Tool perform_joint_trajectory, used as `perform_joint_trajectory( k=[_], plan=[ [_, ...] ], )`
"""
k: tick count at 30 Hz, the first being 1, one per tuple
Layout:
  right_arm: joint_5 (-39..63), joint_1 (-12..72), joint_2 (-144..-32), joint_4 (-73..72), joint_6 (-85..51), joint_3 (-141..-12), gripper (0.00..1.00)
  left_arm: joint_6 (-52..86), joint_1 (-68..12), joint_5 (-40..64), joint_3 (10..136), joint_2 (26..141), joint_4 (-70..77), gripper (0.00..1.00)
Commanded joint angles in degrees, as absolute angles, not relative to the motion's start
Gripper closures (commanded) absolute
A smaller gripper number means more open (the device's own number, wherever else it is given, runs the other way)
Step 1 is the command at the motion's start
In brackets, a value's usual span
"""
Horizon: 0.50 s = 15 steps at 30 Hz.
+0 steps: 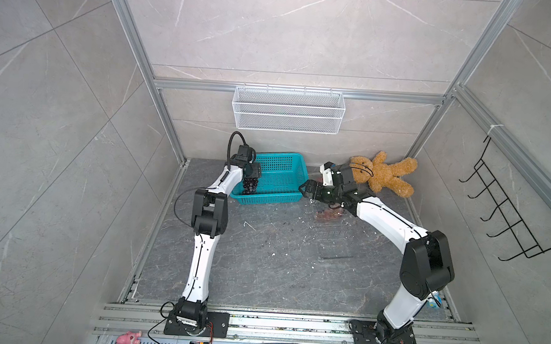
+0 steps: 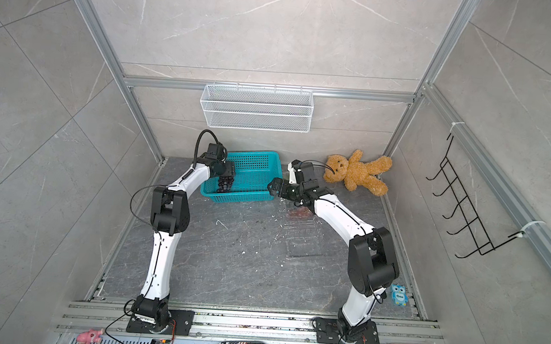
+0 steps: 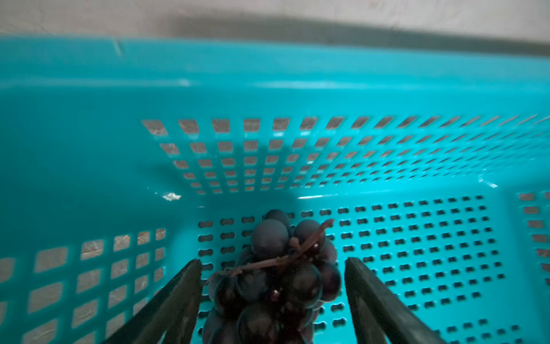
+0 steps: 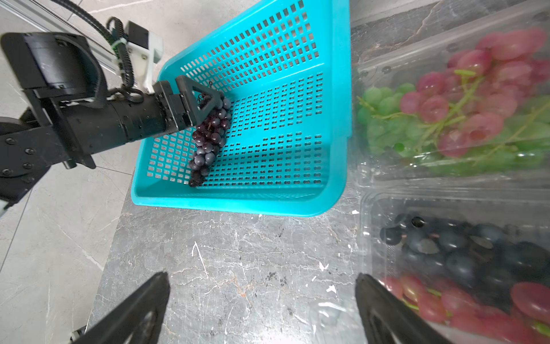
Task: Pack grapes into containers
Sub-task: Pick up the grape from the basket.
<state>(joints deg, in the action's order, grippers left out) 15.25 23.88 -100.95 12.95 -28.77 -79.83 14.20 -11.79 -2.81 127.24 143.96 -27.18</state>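
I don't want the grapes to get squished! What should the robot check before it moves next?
1. The dark bunch is inside the teal basket: ok.
2. The left gripper has a firm hold on it: no; its fingers sit on either side.
3. The right gripper is open and empty: ok.
4. The green-and-pink container and dark-and-pink container stand beside the basket: ok.
5. The third container has room: ok, it looks empty.
6. Its lid is open: cannot tell.
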Motion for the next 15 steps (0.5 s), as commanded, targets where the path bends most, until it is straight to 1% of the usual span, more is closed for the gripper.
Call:
perform_joint_trajectory(
  k=[1,3,4,7,8,11,13,15],
  plan=[
    [15.04,24.21,-100.54,11.57,-29.42,-79.54,0.01,12.74,-11.6,-2.15,128.61,144.67,-29.79,0.19],
    [15.1,24.24,-100.56,11.52,-29.48,-79.56,0.0,12.67,-11.67,-2.02,128.62,144.92,-30.06,0.2],
    [15.12,24.22,-100.6,11.43,-29.53,-79.54,0.01,12.69,-11.68,-1.95,128.58,144.97,-30.19,0.23],
    [15.12,24.18,-100.46,11.35,-29.7,-79.28,0.01,12.42,-11.61,-1.17,128.65,145.29,-30.39,0.44],
    [15.08,24.13,-100.31,11.37,-29.62,-79.12,0.01,12.39,-11.69,-1.06,128.71,145.46,-30.49,0.48],
    [14.86,24.09,-99.81,11.35,-29.57,-78.87,0.0,12.47,-11.63,-0.19,128.68,145.33,-30.74,0.71],
    [14.77,24.07,-99.36,11.48,-29.62,-78.78,0.0,12.73,-11.63,0.87,128.63,144.8,-31.0,0.78],
    [14.74,23.98,-98.84,11.7,-29.51,-78.67,0.01,13.46,-11.71,1.77,127.5,143.31,-30.64,0.78]
  ],
)
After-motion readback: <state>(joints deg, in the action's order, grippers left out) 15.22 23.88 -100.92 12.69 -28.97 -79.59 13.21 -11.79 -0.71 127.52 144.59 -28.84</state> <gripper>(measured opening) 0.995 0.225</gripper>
